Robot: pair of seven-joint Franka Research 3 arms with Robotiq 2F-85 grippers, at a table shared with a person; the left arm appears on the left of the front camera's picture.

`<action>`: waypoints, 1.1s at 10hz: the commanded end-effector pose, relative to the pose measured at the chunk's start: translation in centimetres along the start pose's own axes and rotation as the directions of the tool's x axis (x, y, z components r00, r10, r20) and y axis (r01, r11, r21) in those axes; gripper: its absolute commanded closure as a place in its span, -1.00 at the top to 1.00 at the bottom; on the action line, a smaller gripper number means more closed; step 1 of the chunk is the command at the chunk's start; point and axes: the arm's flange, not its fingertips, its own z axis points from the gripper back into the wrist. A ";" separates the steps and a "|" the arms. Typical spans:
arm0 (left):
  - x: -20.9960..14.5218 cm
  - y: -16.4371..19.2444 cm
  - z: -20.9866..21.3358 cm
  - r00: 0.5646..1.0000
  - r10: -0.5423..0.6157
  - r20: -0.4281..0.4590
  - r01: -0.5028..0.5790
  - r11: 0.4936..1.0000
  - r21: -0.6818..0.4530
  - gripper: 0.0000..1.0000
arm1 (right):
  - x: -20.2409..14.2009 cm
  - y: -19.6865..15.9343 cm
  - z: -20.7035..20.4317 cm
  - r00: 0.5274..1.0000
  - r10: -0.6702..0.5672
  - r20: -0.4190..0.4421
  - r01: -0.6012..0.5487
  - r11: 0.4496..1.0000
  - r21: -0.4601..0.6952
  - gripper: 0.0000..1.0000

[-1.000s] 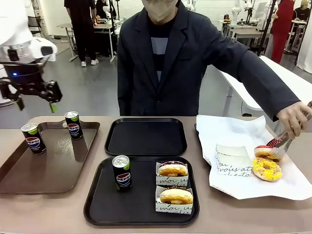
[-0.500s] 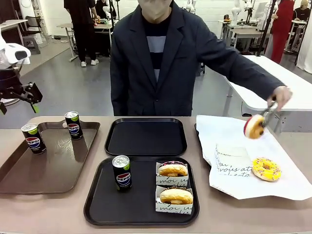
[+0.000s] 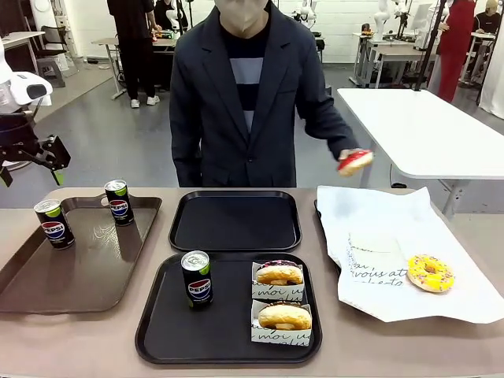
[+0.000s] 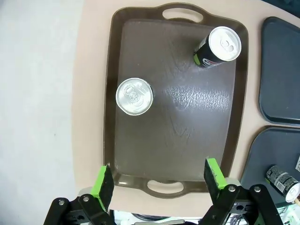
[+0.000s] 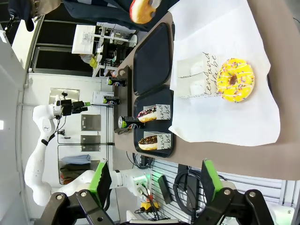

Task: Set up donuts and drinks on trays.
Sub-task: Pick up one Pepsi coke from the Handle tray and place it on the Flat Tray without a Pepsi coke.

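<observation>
Pepsi cans: three counted. Two stand upright on the brown tray (image 3: 94, 272) at the left of the desk (image 3: 394, 346): the left can (image 3: 53, 224) by the tray's left rim and the far can (image 3: 118, 201) near its far edge, apart from each other. The third can (image 3: 196, 278) stands upright in the left half of the near black tray (image 3: 228, 335). Donuts: four counted. Two sleeved donuts lie in the right half of the near black tray, one behind the other, each in a white paper sleeve with printed script: the rear sleeved donut (image 3: 279, 273) and the front sleeved donut (image 3: 284, 316), just beside each other. The yellow-sprinkled donut (image 3: 430, 272) lies bare on the white paper sheet (image 3: 378, 213) at the right of the desk, with one flat paper sleeve (image 3: 376, 260) just to its left. The pink donut (image 3: 354, 161) is held in the air by the person's hand (image 3: 343, 155), beyond the far edge of the desk. Black trays: two counted. The far black tray (image 3: 236, 220) lies directly behind the near one, their rims almost touching. The left pincer (image 3: 30, 169) hangs high above the left end of the brown tray, fingers spread, gripping nothing. The right pincer (image 5: 155, 174) is likewise spread and grips nothing.
</observation>
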 end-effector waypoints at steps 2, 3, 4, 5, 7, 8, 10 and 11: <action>0.0 0.0 0.0 1.000 0.000 0.000 0.000 1.000 0.000 1.00 | 0.1 -0.1 0.0 1.000 0.018 0.007 -0.018 1.000 0.020 1.00; 2.1 0.4 -1.6 1.000 -0.008 -0.018 0.008 1.000 0.000 1.00 | 0.1 -0.1 0.0 1.000 0.018 0.007 -0.018 1.000 0.020 1.00; 3.3 0.9 -2.9 0.999 -0.029 -0.026 0.028 1.000 -0.009 1.00 | 0.1 -0.1 0.0 1.000 0.018 0.007 -0.018 1.000 0.020 1.00; 4.2 1.1 -3.7 0.999 -0.032 -0.003 0.032 0.999 -0.002 1.00 | 0.1 -0.1 0.0 1.000 0.018 0.007 -0.018 1.000 0.020 1.00; 6.2 1.9 -5.4 0.999 -0.039 -0.008 0.039 0.999 -0.002 1.00 | 0.1 -0.1 0.0 1.000 0.018 0.007 -0.018 1.000 0.020 1.00; 6.8 2.3 -6.2 0.999 -0.043 -0.023 0.043 0.999 -0.015 1.00 | 0.1 -0.1 0.0 1.000 0.018 0.007 -0.018 1.000 0.020 1.00; 7.0 3.2 -8.0 0.998 -0.052 -0.034 0.052 0.999 -0.011 1.00 | 0.1 -0.1 0.0 1.000 0.018 0.007 -0.018 1.000 0.020 1.00; 7.1 3.7 -9.0 0.997 -0.059 -0.045 0.058 0.998 -0.012 1.00 | 0.1 -0.1 0.0 1.000 0.018 0.007 -0.018 1.000 0.020 1.00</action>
